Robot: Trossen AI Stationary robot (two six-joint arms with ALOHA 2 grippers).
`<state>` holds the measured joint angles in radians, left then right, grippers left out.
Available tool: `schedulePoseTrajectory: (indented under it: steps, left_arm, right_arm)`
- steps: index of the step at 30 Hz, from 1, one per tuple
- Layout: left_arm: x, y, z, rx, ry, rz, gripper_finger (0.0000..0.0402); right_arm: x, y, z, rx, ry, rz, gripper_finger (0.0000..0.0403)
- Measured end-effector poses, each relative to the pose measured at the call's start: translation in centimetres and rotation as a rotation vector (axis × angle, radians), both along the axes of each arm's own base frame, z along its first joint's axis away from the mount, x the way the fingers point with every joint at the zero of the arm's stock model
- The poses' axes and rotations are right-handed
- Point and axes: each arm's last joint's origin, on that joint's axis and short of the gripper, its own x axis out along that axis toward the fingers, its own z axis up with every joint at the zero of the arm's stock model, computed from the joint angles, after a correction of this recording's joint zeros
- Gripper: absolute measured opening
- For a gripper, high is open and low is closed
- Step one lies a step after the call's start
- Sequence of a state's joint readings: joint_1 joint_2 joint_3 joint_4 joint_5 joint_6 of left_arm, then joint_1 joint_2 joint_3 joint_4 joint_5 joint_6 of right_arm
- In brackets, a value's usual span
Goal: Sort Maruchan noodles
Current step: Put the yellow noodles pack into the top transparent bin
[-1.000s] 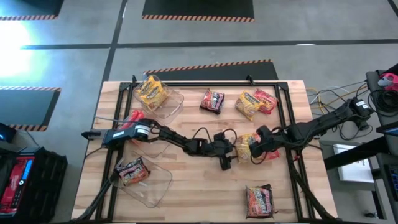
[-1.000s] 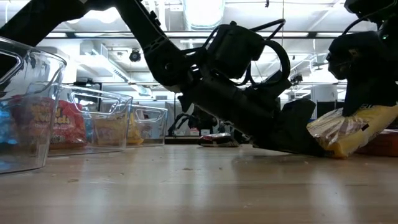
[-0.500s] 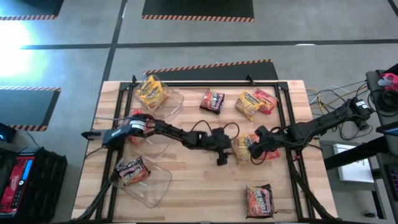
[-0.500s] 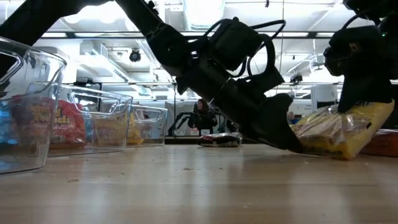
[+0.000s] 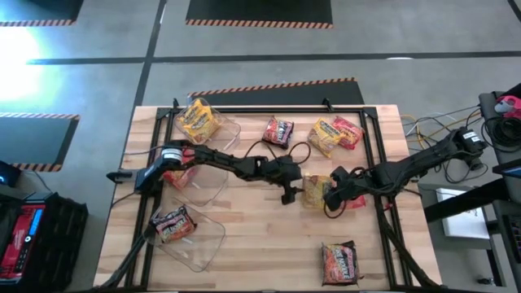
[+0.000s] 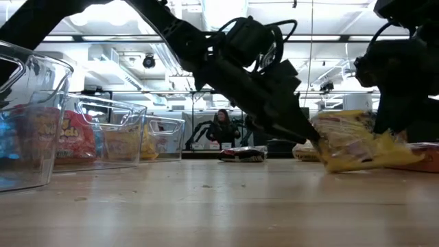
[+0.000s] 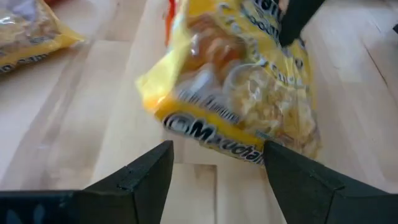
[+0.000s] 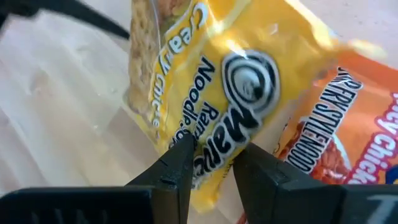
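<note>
Right of centre in the overhead view, the right gripper [image 5: 332,194] pinches a yellow noodle packet [image 5: 316,190] by its right edge. The left gripper [image 5: 291,194], fingers spread, sits just left of it, mouth facing the packet.

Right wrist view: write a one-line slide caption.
Right end effector pinches a yellow packet above the table, an orange packet lying beside it.

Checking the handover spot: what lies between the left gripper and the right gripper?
A yellow Maruchan packet lies between the left gripper and the right gripper, clearest in the high view. The right gripper is pinching its edge; the left gripper is open just short of it.
</note>
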<state>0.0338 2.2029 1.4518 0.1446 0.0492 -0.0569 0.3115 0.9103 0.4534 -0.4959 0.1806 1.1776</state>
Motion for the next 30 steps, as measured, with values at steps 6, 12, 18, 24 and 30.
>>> schedulePoseTrajectory:
  steps: [6, 12, 18, 24, 30]
  left_arm:
    - [-0.2, -0.1, 0.2, -0.105, -0.001, -0.116, 0.0231]
    - [-0.3, -0.3, -0.1, -0.167, 0.01, -0.162, 0.0231]
    - [-0.2, -0.3, 0.0, -0.186, 0.002, -0.168, 0.0231]
    - [-0.1, -0.2, -0.1, -0.206, -0.005, -0.151, 0.0231]
    - [-0.1, -0.2, -0.1, -0.21, -0.001, -0.149, 0.0214]
  right_arm:
    - [1.1, 0.3, -0.8, -0.064, 0.008, 0.087, 0.0093]
    - [2.3, 0.5, -0.9, -0.181, 0.012, 0.145, 0.0093]
    - [3.6, 0.8, -0.6, -0.276, 0.036, 0.208, 0.0093]
    - [4.8, 1.1, -0.8, -0.33, 0.065, 0.243, 0.0093]
    - [5.1, 1.3, -0.5, -0.329, 0.065, 0.258, 0.0093]
